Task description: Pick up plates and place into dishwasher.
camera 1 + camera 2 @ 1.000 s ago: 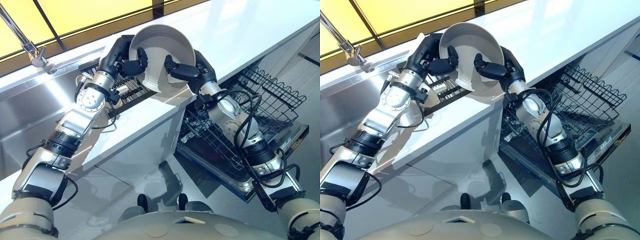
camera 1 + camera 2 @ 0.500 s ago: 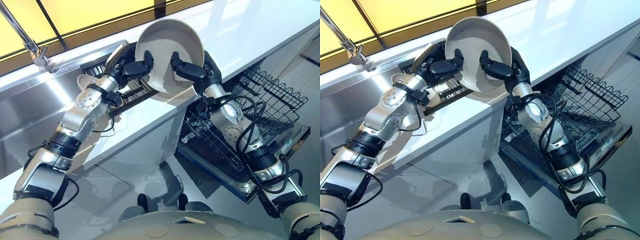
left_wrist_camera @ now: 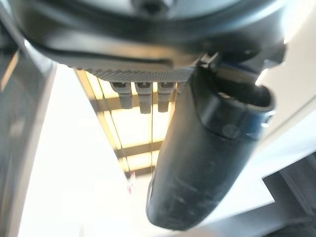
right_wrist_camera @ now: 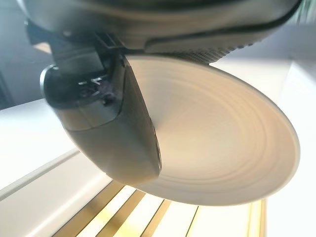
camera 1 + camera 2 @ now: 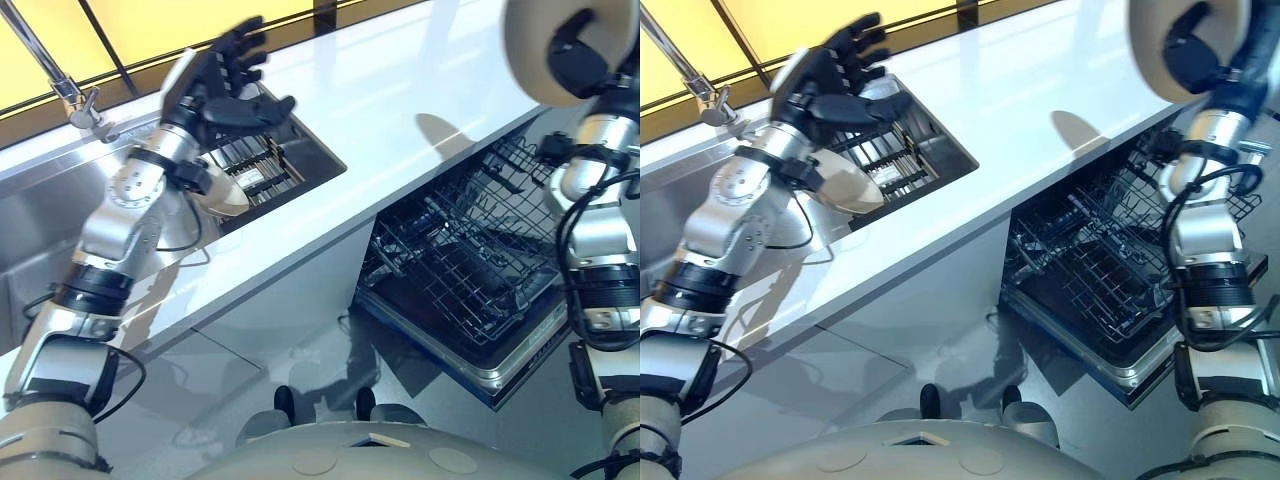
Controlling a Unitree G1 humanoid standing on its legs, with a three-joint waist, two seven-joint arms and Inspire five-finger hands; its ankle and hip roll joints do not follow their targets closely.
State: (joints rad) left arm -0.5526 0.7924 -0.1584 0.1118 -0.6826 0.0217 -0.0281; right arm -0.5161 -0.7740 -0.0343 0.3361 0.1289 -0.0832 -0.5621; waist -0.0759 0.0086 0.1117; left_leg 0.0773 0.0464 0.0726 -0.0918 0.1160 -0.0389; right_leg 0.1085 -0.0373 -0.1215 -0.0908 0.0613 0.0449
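Observation:
My right hand (image 5: pixel 578 55) is shut on a cream plate (image 5: pixel 528 62), held high and on edge at the far right, above the open dishwasher's black wire rack (image 5: pixel 470 265). The right wrist view has the thumb (image 4: pixel 116 133) pressed on the plate's face (image 4: pixel 222 148). At the upper left, my left hand (image 5: pixel 222 78) is open, its fingers spread and holding nothing, above the rack in the sink. A second pale plate (image 5: pixel 225 192) leans in that sink rack (image 5: pixel 265 160), just below the left hand.
The white counter (image 5: pixel 400 90) runs between the steel sink (image 5: pixel 50 230) and the dishwasher. A faucet (image 5: pixel 62 88) stands at the far left. The dishwasher door (image 5: pixel 500 375) lies open and low, jutting out over the floor.
The left hand let go of the plate, opened and swung left over the sink rack. The right hand carried the plate alone up and right, above the dishwasher.

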